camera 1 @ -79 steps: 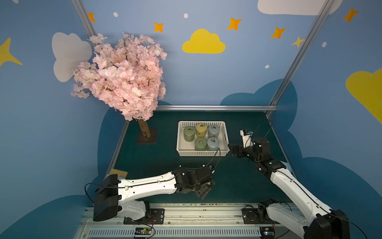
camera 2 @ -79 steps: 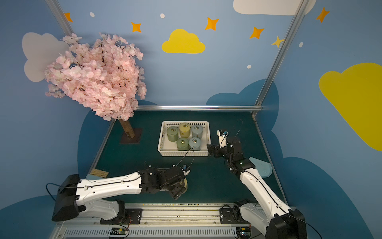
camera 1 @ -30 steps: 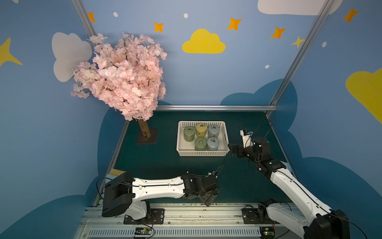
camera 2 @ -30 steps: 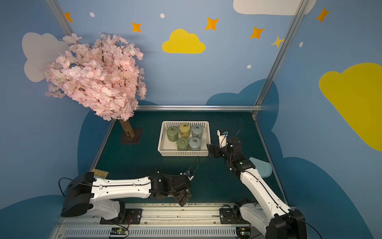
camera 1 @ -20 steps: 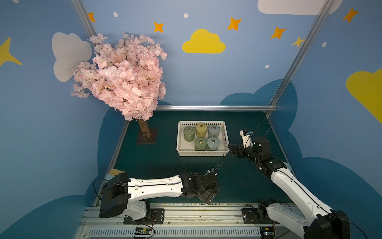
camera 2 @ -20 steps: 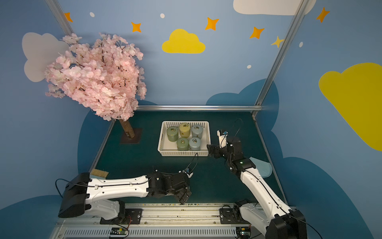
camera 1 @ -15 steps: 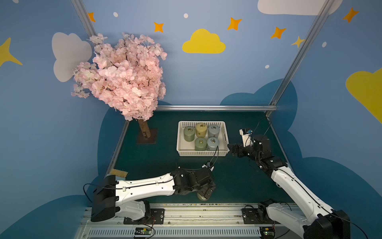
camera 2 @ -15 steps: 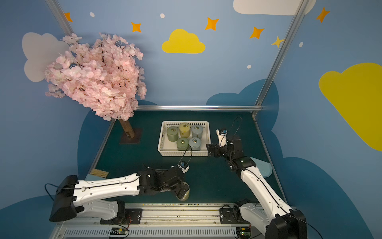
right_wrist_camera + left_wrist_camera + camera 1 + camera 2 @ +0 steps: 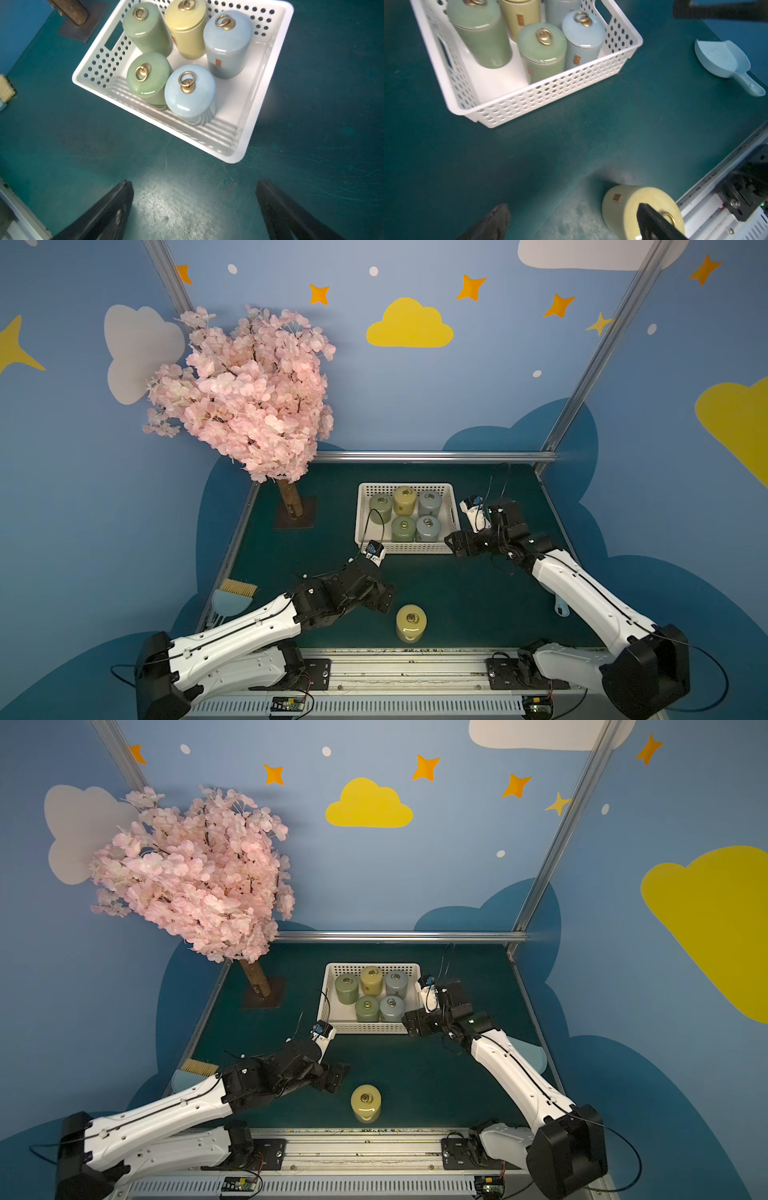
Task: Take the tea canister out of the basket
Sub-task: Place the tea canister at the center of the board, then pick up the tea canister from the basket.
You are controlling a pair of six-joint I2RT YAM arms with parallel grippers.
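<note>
A yellow tea canister (image 9: 410, 622) (image 9: 365, 1103) with a brass ring on its lid stands upright on the green table near the front edge, outside the basket. My left gripper (image 9: 384, 600) (image 9: 337, 1080) hovers open just left of it, holding nothing. In the left wrist view one finger overlaps the canister (image 9: 629, 207), and the space between the gripper's (image 9: 572, 209) jaws is bare table. The white perforated basket (image 9: 405, 548) (image 9: 365, 1028) (image 9: 550, 93) (image 9: 187, 139) holds several green, yellow and pale blue canisters. My right gripper (image 9: 455, 545) (image 9: 409, 1025) (image 9: 194, 185) stands open by the basket's front right corner.
A pink blossom tree (image 9: 249, 398) stands on a base at the back left. A brush with a blue dustpan (image 9: 232, 597) lies at the left edge, and a light blue scoop (image 9: 724, 60) lies at the right. A metal rail (image 9: 407, 668) runs along the front.
My left gripper has drawn up and away to the left from the front edge, uncovering the yellow canister left standing there. The right arm has barely moved.
</note>
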